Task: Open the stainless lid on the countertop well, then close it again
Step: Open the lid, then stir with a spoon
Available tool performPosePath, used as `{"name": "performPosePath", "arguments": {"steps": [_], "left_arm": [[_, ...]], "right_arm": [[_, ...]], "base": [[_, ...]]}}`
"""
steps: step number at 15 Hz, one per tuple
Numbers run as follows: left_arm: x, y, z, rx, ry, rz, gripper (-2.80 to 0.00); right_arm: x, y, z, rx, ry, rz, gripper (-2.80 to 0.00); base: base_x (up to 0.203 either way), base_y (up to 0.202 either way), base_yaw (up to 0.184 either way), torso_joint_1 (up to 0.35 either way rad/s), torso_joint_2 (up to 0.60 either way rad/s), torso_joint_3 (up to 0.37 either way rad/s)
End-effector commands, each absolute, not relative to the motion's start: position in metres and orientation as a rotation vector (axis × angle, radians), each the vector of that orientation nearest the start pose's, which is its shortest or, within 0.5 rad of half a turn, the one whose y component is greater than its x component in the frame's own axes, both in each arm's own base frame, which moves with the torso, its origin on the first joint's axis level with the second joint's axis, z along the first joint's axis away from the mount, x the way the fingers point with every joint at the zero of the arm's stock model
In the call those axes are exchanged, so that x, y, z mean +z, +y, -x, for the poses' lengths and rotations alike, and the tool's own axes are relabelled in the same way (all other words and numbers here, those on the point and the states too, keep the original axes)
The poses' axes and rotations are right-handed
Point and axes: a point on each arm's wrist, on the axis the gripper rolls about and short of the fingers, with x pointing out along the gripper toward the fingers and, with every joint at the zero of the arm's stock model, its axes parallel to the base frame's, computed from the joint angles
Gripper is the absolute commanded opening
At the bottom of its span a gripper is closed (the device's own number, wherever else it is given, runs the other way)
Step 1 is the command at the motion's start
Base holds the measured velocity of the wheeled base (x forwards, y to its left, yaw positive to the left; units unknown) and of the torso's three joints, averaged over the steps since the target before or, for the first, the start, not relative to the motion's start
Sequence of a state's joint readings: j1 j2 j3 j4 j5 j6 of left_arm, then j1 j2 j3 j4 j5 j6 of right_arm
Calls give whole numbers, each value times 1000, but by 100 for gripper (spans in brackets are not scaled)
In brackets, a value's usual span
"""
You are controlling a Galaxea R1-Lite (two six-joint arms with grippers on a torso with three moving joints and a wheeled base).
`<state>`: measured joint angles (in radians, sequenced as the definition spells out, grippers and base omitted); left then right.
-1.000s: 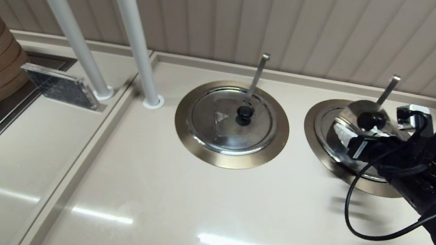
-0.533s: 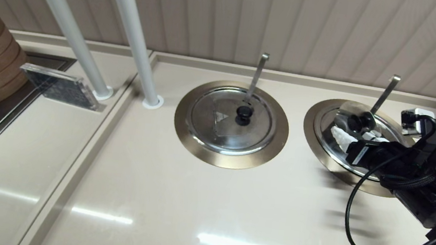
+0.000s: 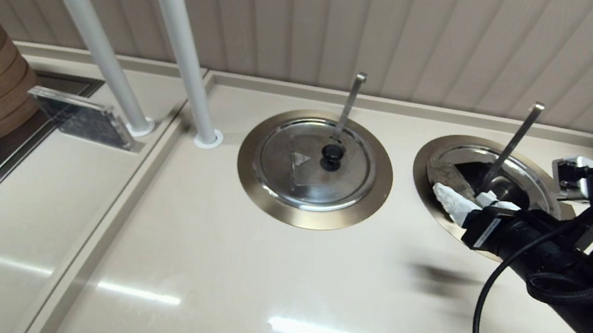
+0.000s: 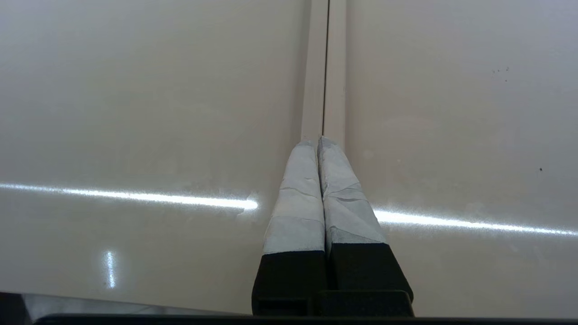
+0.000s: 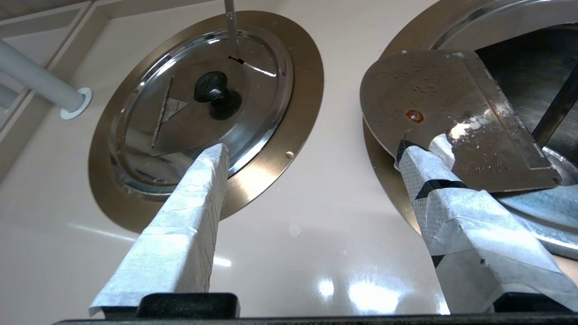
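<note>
right gripper (image 3: 461,202) sits over the near-left rim of the countertop well (image 3: 428,155), fingers spread wide, pinching nothing. in the right wrist view one taped finger (image 5: 189,216) lies over the counter toward the other well, the other finger (image 5: 433,180) has its tip at the edge of a raised steel flap (image 5: 451,122); touching or just short of it, can't tell.

stainless lid (image 3: 447,178): only that flap is clearly visible. it's tilted up off the well, underside spotted, one rust-coloured dot on it. its rounded edge points toward the gripper, its straight hinged edge faces away, toward the well's middle. long axis of the flap runs roughly along that hinge line. behind it the well is open and dark inside. black knob not visible.

a ladle handle (image 3: 511,143) leans out of the open well, beyond the gripper, slanting up toward the back wall.

triangle-sticker lid (image 3: 314,163) sits flat and closed on its own ring, well apart, on the gripper's left, with its own ladle handle (image 3: 351,102) sticking up.

left gripper (image 4: 318,149) is over bare counter at a seam (image 4: 326,67), fingers pressed together, nothing between them.
</note>
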<state>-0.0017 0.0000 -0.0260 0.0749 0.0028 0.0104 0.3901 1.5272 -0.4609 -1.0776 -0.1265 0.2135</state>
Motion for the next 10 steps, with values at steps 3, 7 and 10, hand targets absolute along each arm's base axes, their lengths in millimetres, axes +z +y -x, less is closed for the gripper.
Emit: {"name": "performPosePath", "arguments": {"steps": [3, 7, 10], "left_arm": [[75, 0, 25, 1, 49, -11, -280], [75, 0, 25, 1, 49, -11, -280], [75, 0, 25, 1, 49, -11, -280]], "right_arm": [[209, 63, -204, 163, -25, -217, 0], [217, -5, -253, -169, -7, -122, 0], [206, -31, -312, -255, 32, -100, 0]], "base": [[0, 0, 0, 0, 0, 0], [0, 0, 0, 0, 0, 0], [0, 0, 0, 0, 0, 0]]}}
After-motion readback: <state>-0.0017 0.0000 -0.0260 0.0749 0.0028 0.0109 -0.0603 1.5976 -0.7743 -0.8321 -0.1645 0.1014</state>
